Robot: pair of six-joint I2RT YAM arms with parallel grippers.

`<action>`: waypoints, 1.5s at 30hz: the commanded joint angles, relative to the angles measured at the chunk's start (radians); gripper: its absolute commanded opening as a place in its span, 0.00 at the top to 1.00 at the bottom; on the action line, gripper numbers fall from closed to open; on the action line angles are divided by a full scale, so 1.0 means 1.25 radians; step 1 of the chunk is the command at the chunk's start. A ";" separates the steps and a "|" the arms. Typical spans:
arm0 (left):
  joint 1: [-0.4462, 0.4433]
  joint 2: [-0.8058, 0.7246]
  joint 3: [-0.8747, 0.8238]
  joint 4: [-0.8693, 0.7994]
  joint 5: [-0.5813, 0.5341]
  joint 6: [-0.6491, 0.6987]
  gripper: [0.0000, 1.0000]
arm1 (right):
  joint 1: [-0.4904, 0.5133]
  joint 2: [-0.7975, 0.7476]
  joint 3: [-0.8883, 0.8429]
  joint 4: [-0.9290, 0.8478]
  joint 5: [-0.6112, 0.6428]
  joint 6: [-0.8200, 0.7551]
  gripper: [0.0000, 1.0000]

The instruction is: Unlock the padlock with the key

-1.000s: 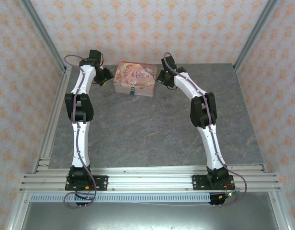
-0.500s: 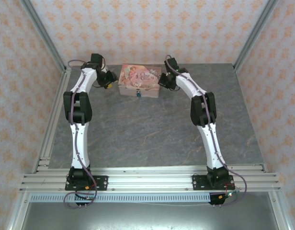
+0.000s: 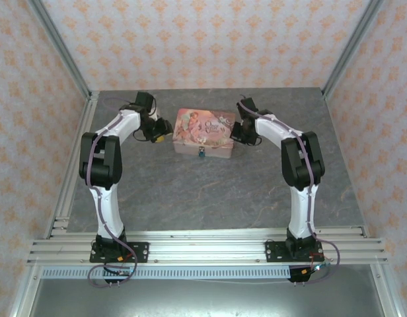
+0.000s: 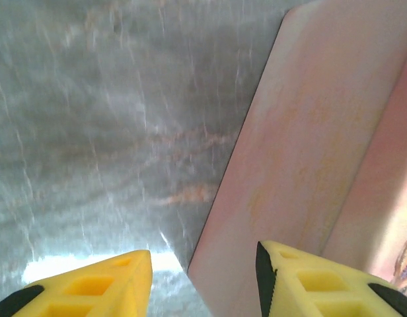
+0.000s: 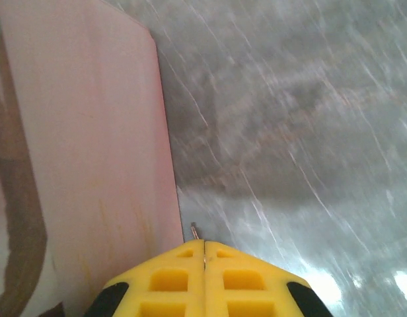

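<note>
Okay, padlock (image 3: 201, 153) hangs on the front face of the pink box (image 3: 205, 131), teal body toward the arm bases, in the rear half of the surface (image 3: 190, 191). Of the key (image 5: 193, 230) I see just a thin metal tip poking out past the right pincer (image 5: 204, 246). That pincer's fingers are pressed together on it, just beside the box's end wall. At the other end the left pincer (image 4: 203, 281) is spread, with the box's lower edge in the gap. Can't tell if it touches.

Risks as I read them:
- Very little key showing. A bump on the box wall or the surface could twist it in the grip or drop it, and something that small would be hard to re-pick.
- Key is at the box's end and the lock is on the front. Keyhole direction isn't readable, so misalignment is likely.
- Lock dangles free, so a push from the key may swing it unless something steadies it.
- A one-sided push may slide the box.
</note>
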 commanded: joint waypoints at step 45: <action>-0.248 -0.543 -0.259 0.701 0.361 -0.294 0.51 | 0.044 -0.641 -0.260 0.578 -0.518 0.150 1.00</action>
